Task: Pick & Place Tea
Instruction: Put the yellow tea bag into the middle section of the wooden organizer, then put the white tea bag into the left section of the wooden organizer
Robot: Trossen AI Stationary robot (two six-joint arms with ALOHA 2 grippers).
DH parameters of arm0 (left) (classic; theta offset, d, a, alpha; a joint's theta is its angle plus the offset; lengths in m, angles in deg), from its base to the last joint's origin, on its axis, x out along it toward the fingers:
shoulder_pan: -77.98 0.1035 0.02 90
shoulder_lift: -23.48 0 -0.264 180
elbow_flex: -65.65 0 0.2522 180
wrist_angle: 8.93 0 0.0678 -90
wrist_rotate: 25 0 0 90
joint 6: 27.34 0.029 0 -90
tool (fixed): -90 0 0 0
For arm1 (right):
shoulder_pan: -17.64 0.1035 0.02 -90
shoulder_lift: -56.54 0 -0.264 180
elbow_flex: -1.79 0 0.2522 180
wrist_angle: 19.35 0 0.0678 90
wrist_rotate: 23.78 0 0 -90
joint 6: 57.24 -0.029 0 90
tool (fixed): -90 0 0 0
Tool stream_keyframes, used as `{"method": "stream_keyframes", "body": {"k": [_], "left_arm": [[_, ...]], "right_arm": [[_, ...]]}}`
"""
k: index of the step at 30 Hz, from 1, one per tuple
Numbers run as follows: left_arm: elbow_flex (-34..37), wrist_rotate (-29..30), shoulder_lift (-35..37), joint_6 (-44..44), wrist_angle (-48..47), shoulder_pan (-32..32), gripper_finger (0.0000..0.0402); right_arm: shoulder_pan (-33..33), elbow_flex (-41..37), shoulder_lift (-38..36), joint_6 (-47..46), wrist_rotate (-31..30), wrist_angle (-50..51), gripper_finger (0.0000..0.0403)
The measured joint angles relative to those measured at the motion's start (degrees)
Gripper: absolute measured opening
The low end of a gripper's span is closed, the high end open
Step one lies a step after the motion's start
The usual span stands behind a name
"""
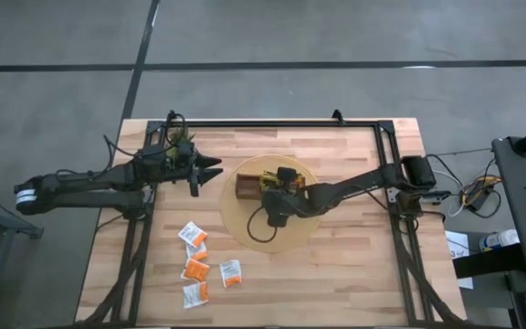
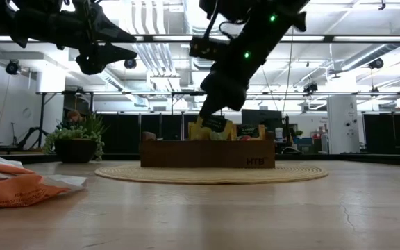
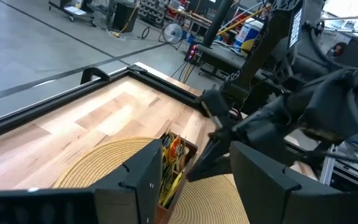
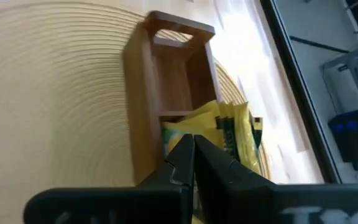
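Pale butcher-block wood forms the table (image 1: 336, 265), edged at its far side by a black frame (image 1: 272, 122). A round woven mat (image 1: 290, 236) lies at the table's centre and carries a brown wooden divided tray (image 2: 207, 153). Yellow and dark green tea sachets (image 4: 229, 134) stand upright in one compartment of the tray; the compartment beyond them, in the right wrist view, holds nothing. The right gripper (image 4: 193, 155) hangs directly over the tray, its two fingers pressed together with no gap. Its tips sit at the top edges of the yellow sachets; whether a sachet is pinched between them cannot be told. The left gripper (image 1: 210, 171) hovers above the table to the left of the mat, well clear of the surface, with its fingers partly open and nothing between them. Five loose orange and white sachets (image 1: 204, 265) lie flat in a cluster on the near left part of the table, apart from the mat. A small green potted plant (image 2: 76, 142) stands at the far left of the table, beside the left arm.
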Motion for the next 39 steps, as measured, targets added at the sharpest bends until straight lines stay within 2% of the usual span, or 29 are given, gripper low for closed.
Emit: {"method": "stream_keyframes", "body": {"k": [9,15,29,34,39], "left_arm": [[0.00,0.02,0.02,0.00,0.05,-0.02,0.0183],[0.00,0.02,0.04,0.00,0.04,-0.02,0.0183],[0.00,0.02,0.04,0.00,-0.05,-0.07,0.0183],[0.00,0.02,0.04,0.00,-0.20,-0.07,0.0183],[0.00,0.01,0.09,0.02,-0.19,-0.09,0.0183]], "right_arm": [[-2.88,0.53,6.37,0.52,0.89,-0.97,0.0008],[-3.41,1.56,6.95,1.58,3.28,-0.67,0.0008],[0.22,1.28,-2.46,-0.22,3.64,4.69,0.0008],[0.59,-1.48,-6.03,-0.87,3.80,4.60,0.0008],[0.56,-8.08,-12.12,-0.98,9.64,-1.76,0.0008]]}}
